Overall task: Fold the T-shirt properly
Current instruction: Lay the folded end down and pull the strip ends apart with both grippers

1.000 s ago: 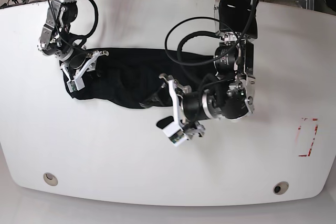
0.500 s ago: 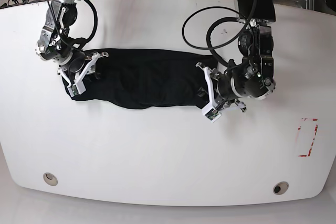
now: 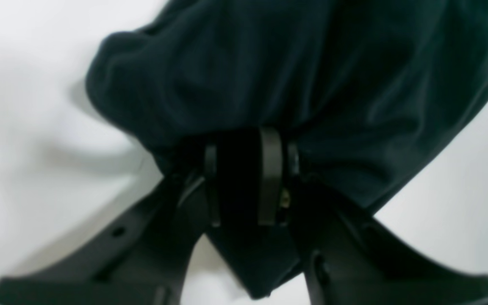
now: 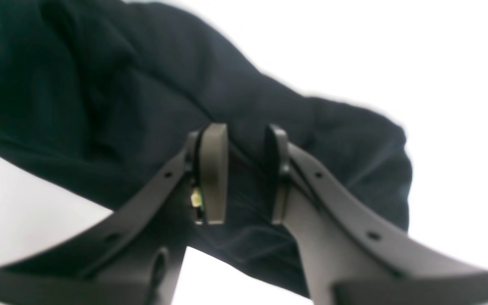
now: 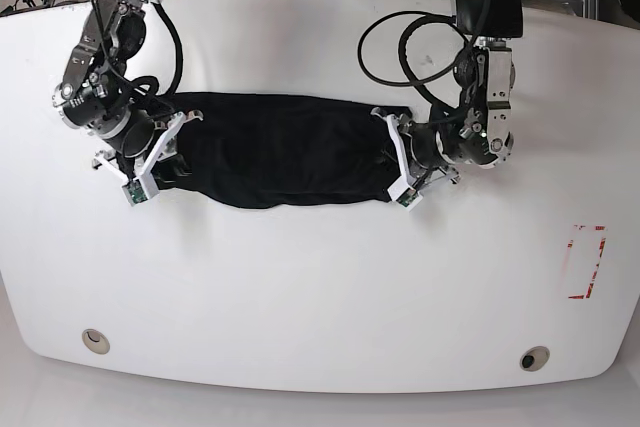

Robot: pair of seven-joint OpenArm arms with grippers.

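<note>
Only the left pincer has hold of the T-shirt (image 5: 285,150), at its right end. On the right side of the base view, the left gripper (image 5: 398,165) is nearly closed, and its wrist view shows a bunch of black cloth squeezed between the two fingers (image 3: 269,173). On the left side of that view, the right gripper (image 5: 150,162) is raised above the table: its jaws are partly open, with nothing between them and the cloth below in its wrist view.

The T-shirt lies as a long black band across the middle of the white table (image 5: 320,287), a little nearer to the far edge than to the near edge, and it is held only by the left gripper. It appears to be folded once already along its length, though the layers cannot be counted.

The step in hand seems to be the bringing of the empty right gripper over the left end while the left gripper holds the right end, so that the band can be lifted or folded again. The next move probably asks that the right gripper go down and close on the left end, then both arms bring one end over the other, so that the edges meet evenly and no loose part slips out of the fingers
</note>
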